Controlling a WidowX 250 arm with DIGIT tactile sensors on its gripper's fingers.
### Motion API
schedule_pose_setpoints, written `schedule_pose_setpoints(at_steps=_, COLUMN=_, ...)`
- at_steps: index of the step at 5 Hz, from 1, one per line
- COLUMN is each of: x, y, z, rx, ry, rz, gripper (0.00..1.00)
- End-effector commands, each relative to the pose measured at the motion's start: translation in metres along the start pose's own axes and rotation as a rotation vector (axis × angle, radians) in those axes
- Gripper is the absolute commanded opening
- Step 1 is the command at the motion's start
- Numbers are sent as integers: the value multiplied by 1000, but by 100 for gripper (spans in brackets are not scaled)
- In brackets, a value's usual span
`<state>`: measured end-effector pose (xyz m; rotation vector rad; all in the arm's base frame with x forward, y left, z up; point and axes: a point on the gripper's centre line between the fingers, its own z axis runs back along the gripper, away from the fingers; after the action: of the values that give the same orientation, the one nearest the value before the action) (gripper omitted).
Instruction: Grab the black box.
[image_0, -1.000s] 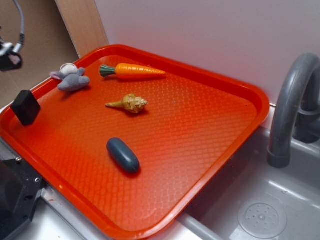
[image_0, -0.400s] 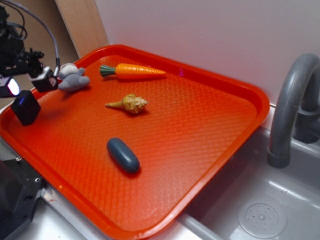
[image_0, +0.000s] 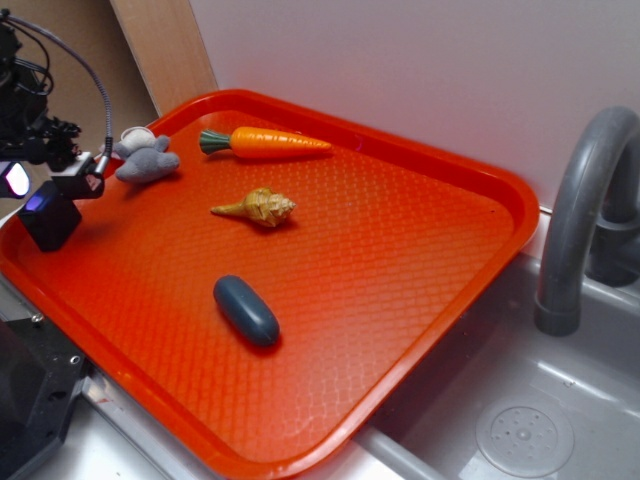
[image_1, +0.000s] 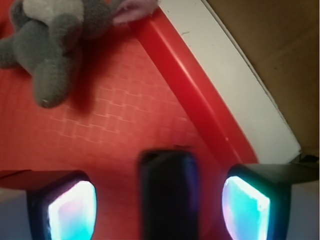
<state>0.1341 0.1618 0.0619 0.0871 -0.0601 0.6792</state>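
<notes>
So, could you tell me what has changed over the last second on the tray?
The gripper came in from the upper left and dropped over the black box, which now sits between its open fingers, not yet gripped. The box barely shifted. The plush mouse, carrot, shell and blue pebble stayed put.

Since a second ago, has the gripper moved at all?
Yes. The gripper has come in from the left edge and dropped toward the black box, near the grey plush mouse.
</notes>
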Motion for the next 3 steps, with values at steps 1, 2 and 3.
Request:
schedule_pose_setpoints(at_steps=1, x=1, y=4, z=-10, rx=-16, ry=-11, rz=-6, gripper=100)
schedule_pose_setpoints(at_steps=2, x=3, y=-6, z=-28, rx=-23, ry=23, rz=-30, gripper=100)
schedule_pose_setpoints(at_steps=3, x=5, y=-13, z=-40, rx=-24, ry=32, rz=4, gripper=0)
